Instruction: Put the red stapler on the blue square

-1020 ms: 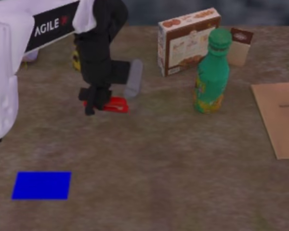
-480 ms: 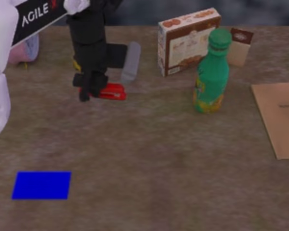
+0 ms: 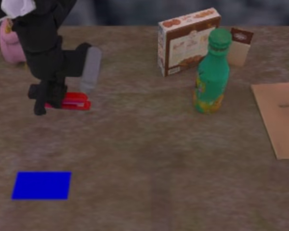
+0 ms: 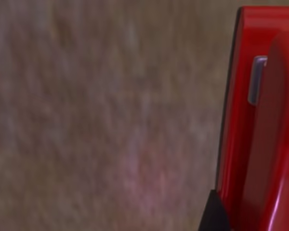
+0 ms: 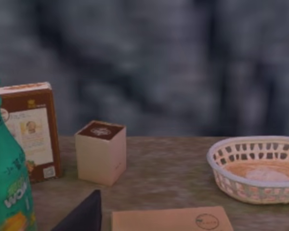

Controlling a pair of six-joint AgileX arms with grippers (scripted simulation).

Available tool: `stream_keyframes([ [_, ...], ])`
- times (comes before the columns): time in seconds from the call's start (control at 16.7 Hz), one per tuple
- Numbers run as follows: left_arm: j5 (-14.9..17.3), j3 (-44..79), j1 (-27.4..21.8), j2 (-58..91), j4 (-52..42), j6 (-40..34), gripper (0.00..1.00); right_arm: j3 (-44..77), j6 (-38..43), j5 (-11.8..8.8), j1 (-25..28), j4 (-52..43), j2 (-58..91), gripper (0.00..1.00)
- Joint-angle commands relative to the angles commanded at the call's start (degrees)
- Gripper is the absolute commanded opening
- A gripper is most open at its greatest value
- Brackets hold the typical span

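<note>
At the table's left side, toward the far edge, my left gripper (image 3: pixel 49 102) sits over one end of the red stapler (image 3: pixel 73 101), fingers closed on it as far as I can judge from the top view; the left wrist view shows the stapler (image 4: pixel 260 125) right up against the camera with a dark finger tip at its edge. Stapler looks carried, not resting, but height is hard to tell. The blue square (image 3: pixel 41 185) lies near the front left, well apart from the stapler, nothing on it. Step in hand: transport. To do it well I'd bring the arm toward the front, keep the stapler level since the grip is off-centre near one end, line its long side with the square's wider side, lower until it touches, then release. Risk: it swivels in the grip and overhangs the edge. Right gripper isn't visible in the top view; arm parked off right.
</note>
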Motion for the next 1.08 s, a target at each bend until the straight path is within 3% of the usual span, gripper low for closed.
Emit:
stream_keyframes([
  [0.42, 0.21, -25.96, 7.04, -20.44, 3.64, 2.75, 0.0, 0.0, 0.0, 0.0, 0.0, 0.0, 0.0, 1.0],
  [0.84, 0.24, -28.33, 7.64, -22.49, 4.16, 3.17, 0.0, 0.0, 0.0, 0.0, 0.0, 0.0, 0.0, 1.0],
  [1.08, 0.1, -32.27, 7.56, -20.54, 10.61, 2.72, 0.0, 0.0, 0.0, 0.0, 0.0, 0.0, 0.0, 1.0],
])
